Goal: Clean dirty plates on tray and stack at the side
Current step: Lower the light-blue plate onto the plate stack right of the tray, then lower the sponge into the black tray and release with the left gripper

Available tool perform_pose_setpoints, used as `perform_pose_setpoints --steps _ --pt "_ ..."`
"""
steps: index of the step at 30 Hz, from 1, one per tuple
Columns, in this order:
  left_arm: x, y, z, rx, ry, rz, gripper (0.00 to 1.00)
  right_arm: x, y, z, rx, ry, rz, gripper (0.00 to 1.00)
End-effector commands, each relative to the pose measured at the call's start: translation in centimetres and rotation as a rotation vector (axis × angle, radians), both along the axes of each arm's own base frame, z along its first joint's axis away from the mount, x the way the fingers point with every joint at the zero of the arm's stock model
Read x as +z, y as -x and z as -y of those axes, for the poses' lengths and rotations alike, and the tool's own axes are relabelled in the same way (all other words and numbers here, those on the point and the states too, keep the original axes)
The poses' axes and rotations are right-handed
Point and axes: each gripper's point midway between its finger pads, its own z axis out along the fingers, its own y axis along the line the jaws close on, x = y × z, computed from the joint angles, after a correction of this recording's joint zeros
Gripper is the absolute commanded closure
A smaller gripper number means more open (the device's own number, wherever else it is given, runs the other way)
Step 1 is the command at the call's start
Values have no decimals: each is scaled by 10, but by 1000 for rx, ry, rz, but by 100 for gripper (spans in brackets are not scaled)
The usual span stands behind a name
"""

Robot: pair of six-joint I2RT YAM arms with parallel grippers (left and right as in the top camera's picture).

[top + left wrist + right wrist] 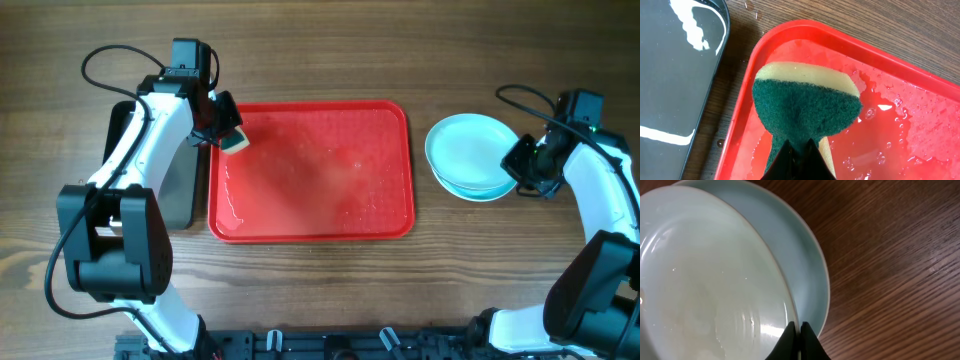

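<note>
The red tray (320, 170) lies wet and bare of plates in the middle of the table. My left gripper (222, 128) hovers over its upper left corner, shut on a yellow sponge with a green scouring face (234, 138). In the left wrist view the sponge (805, 105) hangs above the wet tray (920, 125), pinched by the left gripper (800, 147). One plate lies on the wood right of the tray. My right gripper (520, 165) is shut on the rim of the top pale plate (705, 280), which hangs offset above a turquoise plate (795, 245); the right gripper (799, 327) pinches that rim.
A dark metal tray (180, 190) lies left of the red tray, under my left arm; the left wrist view shows it (670, 75) holding a film of water. Water drops dot the wood between the two trays. Bare wooden table (890, 255) lies right of the plates.
</note>
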Motion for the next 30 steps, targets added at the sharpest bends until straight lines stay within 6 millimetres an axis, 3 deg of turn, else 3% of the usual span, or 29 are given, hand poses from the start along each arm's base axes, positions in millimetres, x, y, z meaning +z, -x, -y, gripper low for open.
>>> perform_pose_setpoints --steps 1,2,4,5,7,12,16,19,22,30 --pt "2 0 -1 6 -11 10 96 -2 3 6 -50 20 6 96" --pt "2 0 -1 5 -11 10 96 -2 2 6 -46 21 9 90" --pt "6 0 -2 -1 -13 18 96 -2 1 5 -40 16 14 52" --pt "13 -1 -2 -4 -17 28 96 -1 -2 -1 -29 -21 28 43" --pt "26 -2 -3 -25 -27 52 96 5 -9 -14 22 -88 63 36" --pt "67 10 -30 -3 -174 92 96 47 -40 -50 222 -168 188 30" --pt "82 29 -58 -44 -310 64 96 84 -63 -94 399 -159 265 27" --pt "75 41 -80 -115 -355 1 96 97 -75 -149 551 -160 320 24" --pt "66 47 -96 -147 -373 -30 96 97 -76 -182 635 -137 332 23" --pt "29 56 -148 -47 -384 -43 96 91 -68 -226 728 -98 313 21"
